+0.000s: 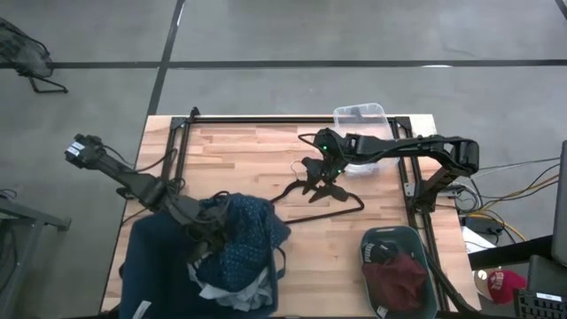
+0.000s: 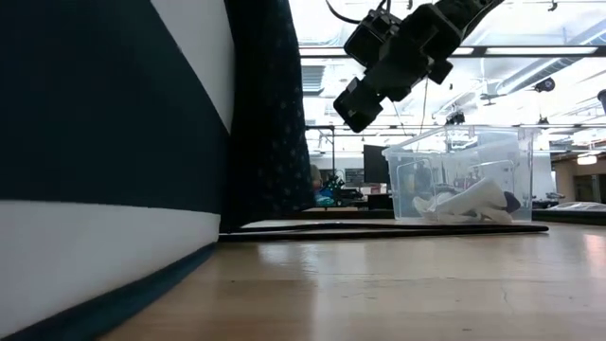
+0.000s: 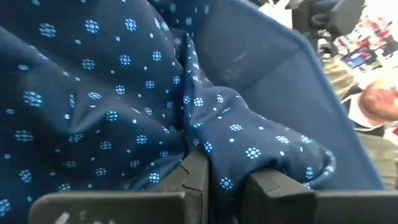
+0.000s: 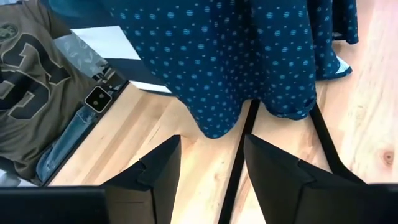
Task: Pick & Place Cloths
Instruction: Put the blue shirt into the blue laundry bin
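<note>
Draping over the dark blue fabric bin (image 1: 146, 266) at the table's front left: navy dotted shirt (image 1: 244, 239), a fold pinched in the closed left gripper (image 3: 214, 180). Right gripper (image 1: 321, 183), fingers parted and holding nothing, hovers above the thin black wire hanger (image 1: 323, 208) mid-table.

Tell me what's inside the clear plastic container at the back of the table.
The low view shows white, sock-like fabric lying on the bottom of the clear container. From above, the right arm crosses over the container, so the rest of its inside is hidden.
</note>
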{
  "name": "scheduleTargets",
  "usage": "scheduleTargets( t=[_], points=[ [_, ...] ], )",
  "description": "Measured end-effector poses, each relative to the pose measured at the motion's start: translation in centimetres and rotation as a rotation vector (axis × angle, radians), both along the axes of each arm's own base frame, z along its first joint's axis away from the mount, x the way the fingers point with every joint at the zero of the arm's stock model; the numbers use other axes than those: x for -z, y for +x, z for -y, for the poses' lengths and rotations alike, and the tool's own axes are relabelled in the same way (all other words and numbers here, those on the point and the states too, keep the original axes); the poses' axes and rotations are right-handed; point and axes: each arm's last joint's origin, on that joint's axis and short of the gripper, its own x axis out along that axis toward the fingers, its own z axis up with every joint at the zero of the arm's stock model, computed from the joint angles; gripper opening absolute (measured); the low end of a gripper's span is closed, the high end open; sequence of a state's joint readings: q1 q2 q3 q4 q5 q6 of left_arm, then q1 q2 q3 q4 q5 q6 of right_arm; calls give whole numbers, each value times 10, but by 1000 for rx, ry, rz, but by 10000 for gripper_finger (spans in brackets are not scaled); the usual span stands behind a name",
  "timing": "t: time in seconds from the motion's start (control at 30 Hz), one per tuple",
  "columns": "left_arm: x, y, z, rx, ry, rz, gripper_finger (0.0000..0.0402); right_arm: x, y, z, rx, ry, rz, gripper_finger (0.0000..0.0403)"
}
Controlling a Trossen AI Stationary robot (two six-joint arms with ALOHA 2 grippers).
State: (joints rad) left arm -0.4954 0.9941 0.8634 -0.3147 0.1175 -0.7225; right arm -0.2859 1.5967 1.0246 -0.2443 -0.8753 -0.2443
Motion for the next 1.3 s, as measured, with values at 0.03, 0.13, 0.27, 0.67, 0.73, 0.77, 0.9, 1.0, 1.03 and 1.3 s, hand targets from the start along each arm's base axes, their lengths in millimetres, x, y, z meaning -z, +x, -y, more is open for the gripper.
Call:
scheduleTargets(
  t=[0.03,0.13,0.27,0.67,0.73,0.77,0.9,1.0,1.03,1.3],
  points=[
    [1,0,0,3,12,-1,53,0,0,0,0,0,0,170],
    [3,1,1,5,27,-11,58,0,0,0,2,2,2,166],
    [5,4,2,10,41,-8,83,-1,1,0,-6,15,14,165],
    [15,13,8,-12,22,-72,176,-2,3,-8,-33,23,12,180],
    [15,13,8,-4,26,-68,176,-2,3,-10,-37,23,12,175],
    [14,12,8,4,24,-66,176,-2,3,-10,-40,23,13,173],
    [9,10,9,72,-18,-36,177,-2,4,-11,-44,20,18,160],
    [-3,6,8,74,-64,-37,177,-2,4,-12,-46,20,19,152],
    [-7,5,7,80,-66,-44,177,-2,4,-12,-47,20,19,150],
    [-43,-19,-7,-7,43,-343,177,-3,4,-13,-51,16,26,136]
  ],
)
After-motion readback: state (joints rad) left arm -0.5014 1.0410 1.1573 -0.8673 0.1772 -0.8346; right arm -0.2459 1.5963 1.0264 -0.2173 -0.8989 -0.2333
